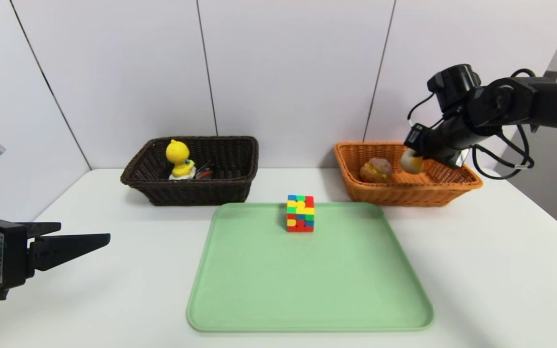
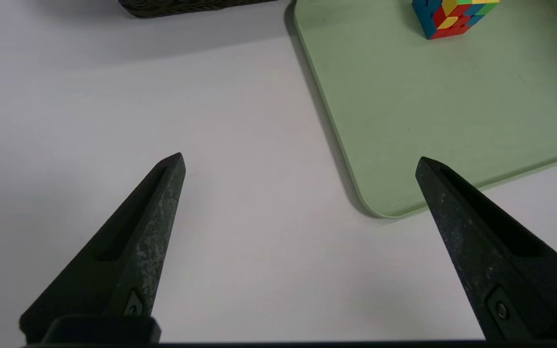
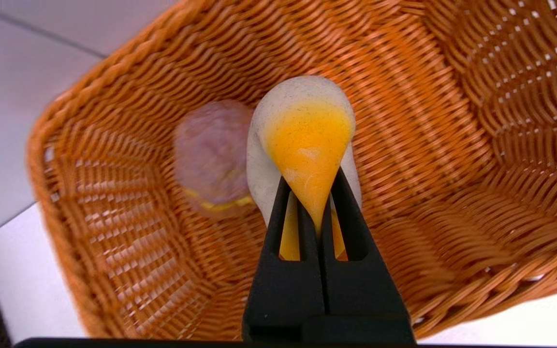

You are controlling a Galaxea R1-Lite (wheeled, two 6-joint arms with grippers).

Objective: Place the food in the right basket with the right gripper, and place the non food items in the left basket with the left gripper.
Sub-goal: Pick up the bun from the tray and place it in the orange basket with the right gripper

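While my right gripper (image 3: 310, 203) hangs over the orange wicker basket (image 1: 452, 186), it pinches the pale bun with the orange centre (image 3: 302, 140).

From the head camera, the bun hovers above the basket's inside, just beside the tan bun with yellow filling (image 1: 376, 170) already lying there. To finish well, I judge I should sink a little lower before letting go, so the soft bun drops clear of its neighbour and does not roll out over the rim. My left gripper (image 1: 73, 241) waits spread wide above the table near the green tray (image 1: 307, 290). The puzzle cube (image 1: 300, 213) sits alone on that tray; the yellow duck toy (image 1: 180, 159) stands in the dark brown basket (image 1: 186, 191).
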